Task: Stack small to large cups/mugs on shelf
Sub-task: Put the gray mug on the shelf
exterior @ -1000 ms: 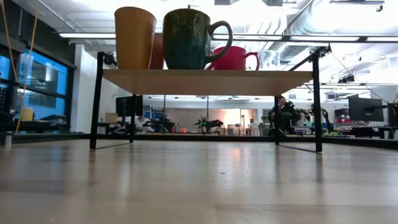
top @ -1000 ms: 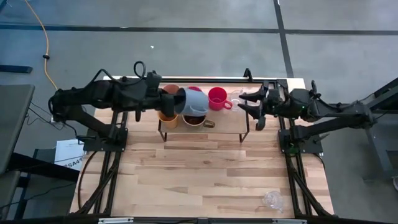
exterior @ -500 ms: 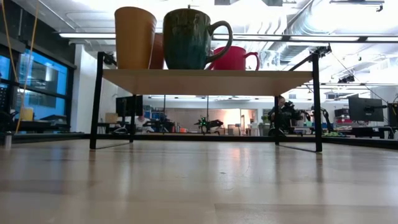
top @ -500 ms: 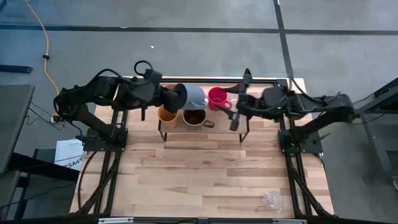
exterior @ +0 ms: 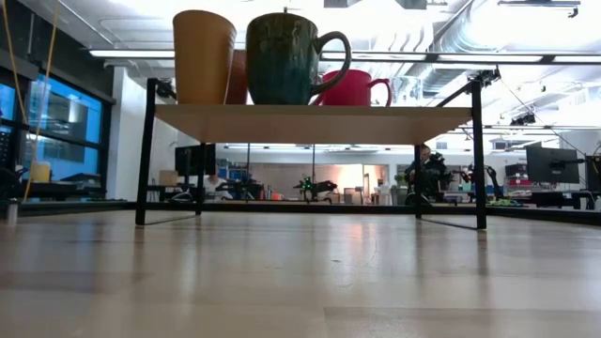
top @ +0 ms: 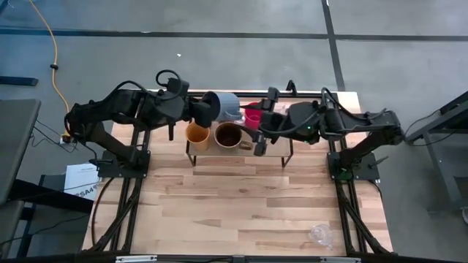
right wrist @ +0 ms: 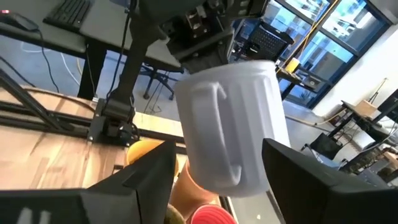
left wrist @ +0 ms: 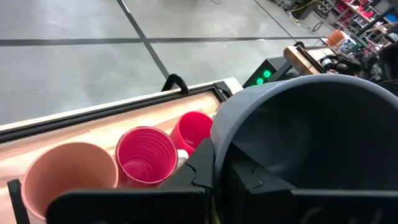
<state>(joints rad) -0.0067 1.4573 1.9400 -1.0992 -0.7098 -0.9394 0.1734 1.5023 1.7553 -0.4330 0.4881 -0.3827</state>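
Left gripper (top: 207, 111) clamping grey mug (top: 224, 107) by rim, holding it lifted over shelf (exterior: 310, 123) back row. Right gripper (top: 257, 126) sitting at mug's 3 o'clock, fingers spread wide, gripping nothing; in its wrist view mug (right wrist: 230, 127) hanging between them. On shelf: orange cup (top: 197, 134) and brown mug (top: 228, 136) in front, peach tumbler (left wrist: 68, 180) and two red cups (left wrist: 148, 155) behind. Glass cup (top: 319, 234) lying on table (top: 219, 197) at 5 o'clock.
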